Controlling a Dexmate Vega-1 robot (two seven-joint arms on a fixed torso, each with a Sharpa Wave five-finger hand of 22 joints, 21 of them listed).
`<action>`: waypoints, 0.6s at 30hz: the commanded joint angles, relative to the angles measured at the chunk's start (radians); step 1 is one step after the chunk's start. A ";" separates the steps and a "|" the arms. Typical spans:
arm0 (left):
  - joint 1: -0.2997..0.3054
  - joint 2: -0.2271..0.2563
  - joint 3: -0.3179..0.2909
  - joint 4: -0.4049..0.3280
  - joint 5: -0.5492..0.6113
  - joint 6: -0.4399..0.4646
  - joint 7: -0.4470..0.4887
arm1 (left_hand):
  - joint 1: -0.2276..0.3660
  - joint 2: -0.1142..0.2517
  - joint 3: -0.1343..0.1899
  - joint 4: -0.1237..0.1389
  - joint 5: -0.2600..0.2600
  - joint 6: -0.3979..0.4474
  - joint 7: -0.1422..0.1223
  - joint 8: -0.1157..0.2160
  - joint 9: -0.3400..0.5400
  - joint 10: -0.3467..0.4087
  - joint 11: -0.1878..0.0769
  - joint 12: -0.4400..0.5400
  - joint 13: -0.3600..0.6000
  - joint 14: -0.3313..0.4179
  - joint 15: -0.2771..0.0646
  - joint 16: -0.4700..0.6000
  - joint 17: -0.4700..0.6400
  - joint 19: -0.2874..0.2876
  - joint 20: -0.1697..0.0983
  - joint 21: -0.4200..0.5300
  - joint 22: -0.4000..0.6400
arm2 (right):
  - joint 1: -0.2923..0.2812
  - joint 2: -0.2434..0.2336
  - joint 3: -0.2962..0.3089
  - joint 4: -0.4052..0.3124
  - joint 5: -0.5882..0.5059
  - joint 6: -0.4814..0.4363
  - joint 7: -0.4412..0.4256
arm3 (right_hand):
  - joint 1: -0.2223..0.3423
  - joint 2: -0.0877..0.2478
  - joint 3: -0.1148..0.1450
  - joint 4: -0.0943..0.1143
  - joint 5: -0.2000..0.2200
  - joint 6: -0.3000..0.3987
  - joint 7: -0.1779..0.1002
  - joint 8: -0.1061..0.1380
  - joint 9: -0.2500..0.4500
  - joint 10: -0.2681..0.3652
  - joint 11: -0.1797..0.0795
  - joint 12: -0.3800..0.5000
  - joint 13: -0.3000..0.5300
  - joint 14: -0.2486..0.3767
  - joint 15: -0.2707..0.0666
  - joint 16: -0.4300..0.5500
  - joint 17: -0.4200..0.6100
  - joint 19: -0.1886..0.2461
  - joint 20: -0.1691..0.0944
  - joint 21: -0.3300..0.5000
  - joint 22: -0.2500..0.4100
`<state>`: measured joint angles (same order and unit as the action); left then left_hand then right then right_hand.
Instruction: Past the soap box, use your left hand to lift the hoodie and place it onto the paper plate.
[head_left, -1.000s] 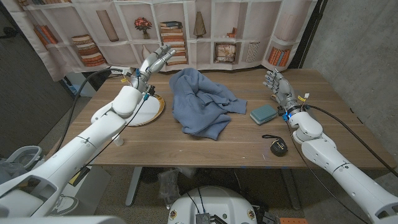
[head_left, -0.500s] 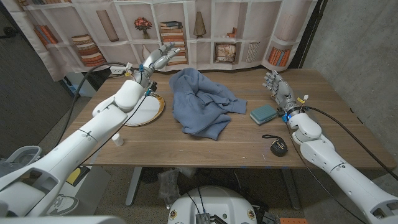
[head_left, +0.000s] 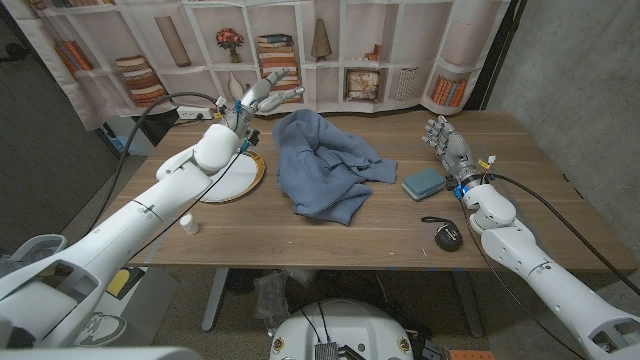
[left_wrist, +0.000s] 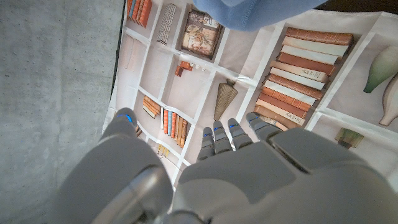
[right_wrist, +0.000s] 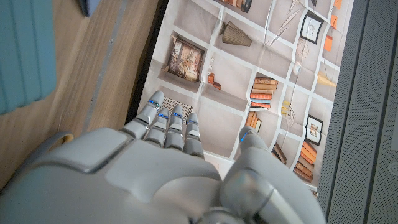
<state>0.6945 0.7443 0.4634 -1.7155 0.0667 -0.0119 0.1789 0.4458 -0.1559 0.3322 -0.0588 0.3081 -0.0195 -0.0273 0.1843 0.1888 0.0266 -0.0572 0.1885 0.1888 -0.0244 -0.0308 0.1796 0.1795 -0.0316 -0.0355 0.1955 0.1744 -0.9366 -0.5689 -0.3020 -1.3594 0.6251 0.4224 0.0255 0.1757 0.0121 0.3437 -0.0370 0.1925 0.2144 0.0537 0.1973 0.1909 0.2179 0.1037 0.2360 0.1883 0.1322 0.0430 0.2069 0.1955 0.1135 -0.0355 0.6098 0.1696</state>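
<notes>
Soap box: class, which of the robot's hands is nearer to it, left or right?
Right. The right hand stands just beyond the teal soap box, slightly to its right. The left hand hangs far across the table, past the blue hoodie, above the table's far edge.

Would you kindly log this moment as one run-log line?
left hand: open, raised beyond paper plate | hoodie: on table, untouched | right hand: open near soap box

bare counter (head_left: 330, 240) in front of the hoodie (head_left: 325, 162); soap box (head_left: 424, 182) just beside its right edge, plate (head_left: 236, 178) at its left.
</notes>
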 joint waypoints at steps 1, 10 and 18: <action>-0.020 0.006 0.052 -0.051 0.119 0.126 0.011 | 0.030 -0.011 -0.014 -0.024 0.010 -0.091 -0.019 -0.012 0.003 -0.043 -0.013 -0.003 0.004 -0.025 0.030 0.000 0.004 -0.006 0.014 0.001 0.005 | 0.002 0.002 0.005 0.021 0.009 0.020 0.012 | 0.005 0.004 0.002 -0.006 0.004 0.009 -0.003 0.002 0.002 0.007 0.003 -0.005 0.002 0.008 0.003 -0.001 0.000 0.013 0.002 -0.005 0.005; -0.026 0.010 0.071 -0.068 0.152 0.162 0.001 | 0.036 -0.018 -0.049 -0.038 0.011 -0.093 -0.050 0.013 0.005 -0.068 -0.013 0.005 0.005 -0.028 0.083 0.005 0.005 0.027 0.102 0.011 0.005 | 0.004 0.000 0.005 0.023 0.011 0.024 0.019 | 0.005 0.004 0.001 -0.007 0.003 0.009 -0.004 0.002 0.002 0.008 0.003 -0.005 0.002 0.010 0.003 0.000 0.000 0.013 0.003 -0.008 0.005; -0.010 0.017 0.075 -0.100 0.195 0.189 0.024 | 0.019 -0.026 -0.106 -0.044 0.011 -0.043 -0.074 0.028 0.005 -0.060 -0.016 0.017 0.006 -0.013 0.131 0.011 0.004 0.121 0.213 0.031 0.001 | 0.001 -0.001 0.007 0.015 0.006 0.030 0.014 | 0.004 0.004 0.000 -0.008 0.003 0.012 -0.005 0.003 0.002 0.008 0.003 -0.006 0.002 0.010 0.003 -0.001 0.000 0.013 0.005 -0.013 0.005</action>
<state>0.6743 0.7525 0.5240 -1.7785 0.1860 0.1129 0.1817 0.4718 -0.1735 0.2403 -0.1025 0.3167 -0.0793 -0.0947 0.2051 0.1886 -0.0371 -0.0717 0.1966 0.1935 -0.0410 0.0871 0.1858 0.1794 0.0699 0.1472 0.2191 0.1744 -0.9338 -0.5679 -0.2986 -1.3395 0.6324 0.4450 0.0416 0.1757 0.0120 0.3408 -0.0399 0.1925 0.2182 0.0499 0.1974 0.1910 0.2197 0.1055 0.2360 0.1882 0.1322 0.0430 0.2070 0.1955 0.1187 -0.0302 0.6020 0.1696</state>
